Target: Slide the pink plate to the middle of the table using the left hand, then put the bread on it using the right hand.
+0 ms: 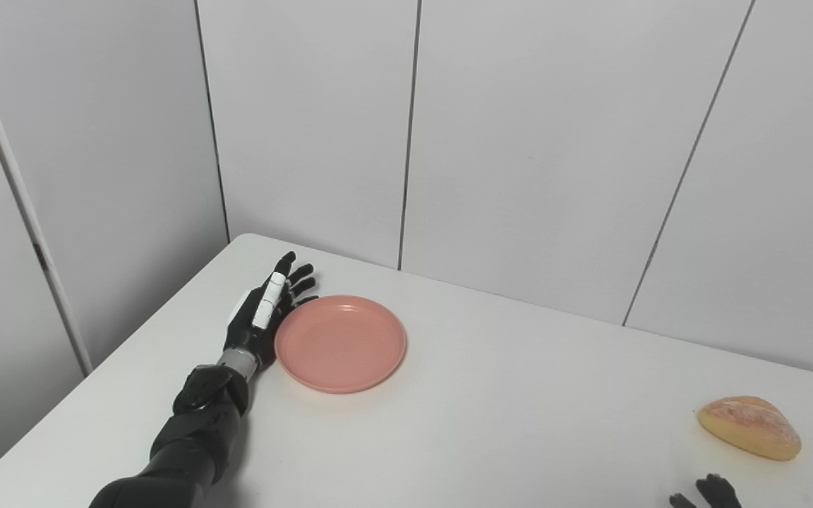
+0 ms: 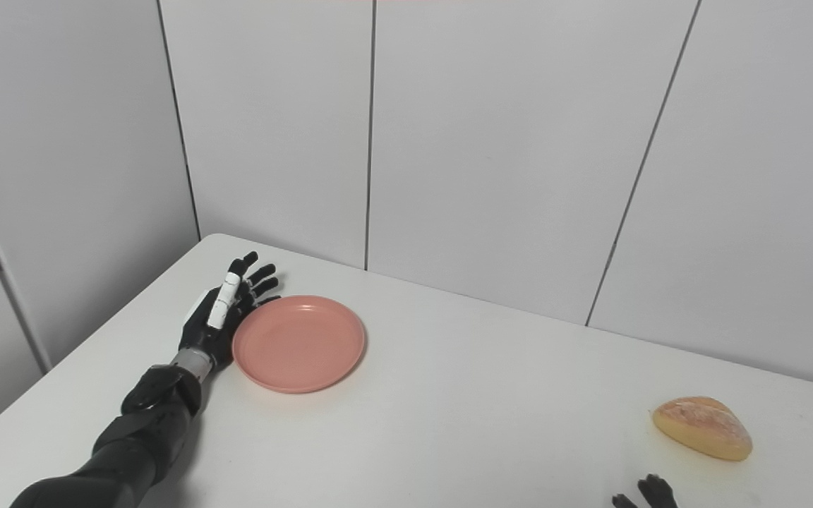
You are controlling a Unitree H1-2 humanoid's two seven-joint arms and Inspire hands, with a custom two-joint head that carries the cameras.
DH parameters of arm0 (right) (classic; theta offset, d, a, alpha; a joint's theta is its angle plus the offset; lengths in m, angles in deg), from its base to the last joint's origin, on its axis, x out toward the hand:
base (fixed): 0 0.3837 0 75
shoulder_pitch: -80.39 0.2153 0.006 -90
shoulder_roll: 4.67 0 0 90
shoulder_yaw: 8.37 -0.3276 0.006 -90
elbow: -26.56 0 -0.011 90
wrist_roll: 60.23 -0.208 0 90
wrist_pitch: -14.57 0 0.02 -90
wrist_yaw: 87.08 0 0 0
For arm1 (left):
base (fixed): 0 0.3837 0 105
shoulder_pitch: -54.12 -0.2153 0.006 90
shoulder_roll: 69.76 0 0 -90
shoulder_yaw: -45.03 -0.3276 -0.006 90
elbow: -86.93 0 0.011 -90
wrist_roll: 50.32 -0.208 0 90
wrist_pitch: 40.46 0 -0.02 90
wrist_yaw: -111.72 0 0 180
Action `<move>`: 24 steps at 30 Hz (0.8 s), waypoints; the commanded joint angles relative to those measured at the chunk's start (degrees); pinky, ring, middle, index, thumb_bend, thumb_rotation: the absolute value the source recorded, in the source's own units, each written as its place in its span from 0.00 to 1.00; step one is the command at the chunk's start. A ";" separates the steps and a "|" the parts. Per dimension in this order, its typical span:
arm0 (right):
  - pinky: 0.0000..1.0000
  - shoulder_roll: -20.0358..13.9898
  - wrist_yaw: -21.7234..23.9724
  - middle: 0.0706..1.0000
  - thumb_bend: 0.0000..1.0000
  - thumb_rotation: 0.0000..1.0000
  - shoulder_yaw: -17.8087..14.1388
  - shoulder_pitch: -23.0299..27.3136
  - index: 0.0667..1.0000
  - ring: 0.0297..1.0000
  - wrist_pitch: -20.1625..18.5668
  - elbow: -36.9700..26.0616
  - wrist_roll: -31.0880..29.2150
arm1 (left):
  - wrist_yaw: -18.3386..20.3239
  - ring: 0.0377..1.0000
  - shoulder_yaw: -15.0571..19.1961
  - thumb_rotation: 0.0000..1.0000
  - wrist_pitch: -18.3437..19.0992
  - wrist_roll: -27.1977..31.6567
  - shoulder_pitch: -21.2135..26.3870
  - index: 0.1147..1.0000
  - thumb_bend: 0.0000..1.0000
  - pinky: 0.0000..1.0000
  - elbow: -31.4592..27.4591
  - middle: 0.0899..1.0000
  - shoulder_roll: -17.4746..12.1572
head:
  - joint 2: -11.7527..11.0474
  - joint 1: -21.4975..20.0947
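Observation:
A round pink plate [image 1: 340, 343] lies on the left part of the white table [image 1: 505, 395], holding nothing. My left hand [image 1: 265, 310] stands on its edge against the plate's left rim, fingers straight and apart, holding nothing. A golden bread roll [image 1: 749, 427] rests near the table's right side, far from the plate. Only the fingertips of my right hand [image 1: 707, 491] show at the bottom edge, just in front of the bread and not touching it.
Grey wall panels [image 1: 519, 141] close off the table's far side and left corner. The table's left edge [image 1: 96, 381] runs close beside my left forearm [image 1: 188, 437].

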 commanded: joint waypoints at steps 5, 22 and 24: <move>0.82 0.66 -0.30 0.92 0.92 0.98 0.36 -1.96 0.90 0.84 -1.44 1.77 0.07 | -1.02 0.92 -0.66 0.79 2.05 -0.48 -0.97 0.97 0.99 0.86 -1.44 0.92 3.17 | 0.30 -0.18; 0.78 1.30 -0.83 0.90 0.92 0.97 0.69 -1.99 0.88 0.82 -1.62 1.24 0.87 | -5.95 0.93 -3.13 0.83 7.90 -2.69 -5.71 0.96 0.94 0.91 -14.33 0.91 7.08 | 1.60 -2.04; 0.78 1.40 -1.13 0.91 0.92 0.96 0.81 -2.05 0.88 0.82 -1.85 0.93 1.04 | -6.76 0.92 -3.12 0.82 9.10 -2.67 -6.43 0.95 0.94 0.91 -16.47 0.91 7.62 | 2.01 -2.65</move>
